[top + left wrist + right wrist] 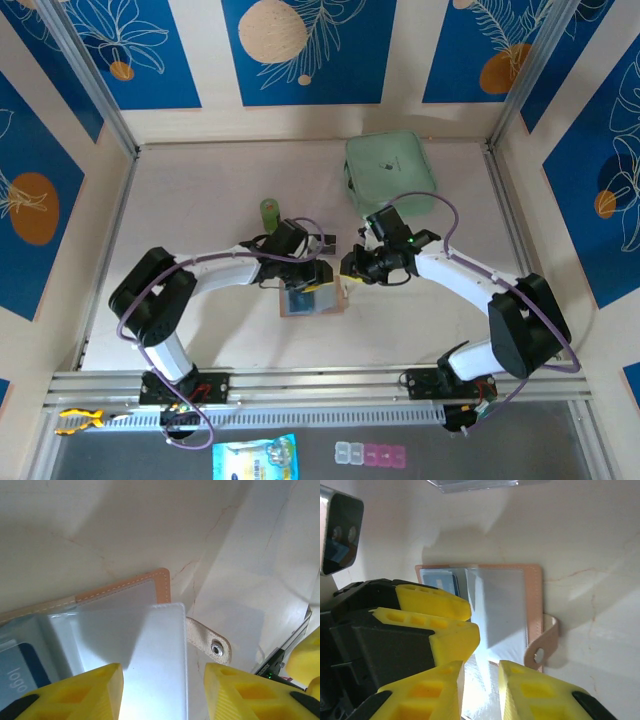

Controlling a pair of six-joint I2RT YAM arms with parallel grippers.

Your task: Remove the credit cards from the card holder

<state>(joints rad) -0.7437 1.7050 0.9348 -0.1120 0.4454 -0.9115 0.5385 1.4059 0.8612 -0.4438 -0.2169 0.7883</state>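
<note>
The tan-pink card holder (312, 303) lies open on the table between both arms. In the left wrist view its leather corner (161, 584) and snap tab (214, 647) show, and a clear pocket leaf (150, 650) runs up between my open left gripper (163, 695). A blue credit card (20, 667) sits in a pocket at the left. In the right wrist view my right gripper (481, 692) stands open around the shiny edge of a clear pocket leaf. The left fingers (437, 602) hover just left of it, over the blue card (440, 580). No card is out of the holder.
A mint-green zip pouch (392, 170) lies at the back right. A green cylinder (270, 211) stands behind the left gripper (320, 272). A clear plastic box edge (470, 484) lies beyond the holder. The two grippers are almost touching.
</note>
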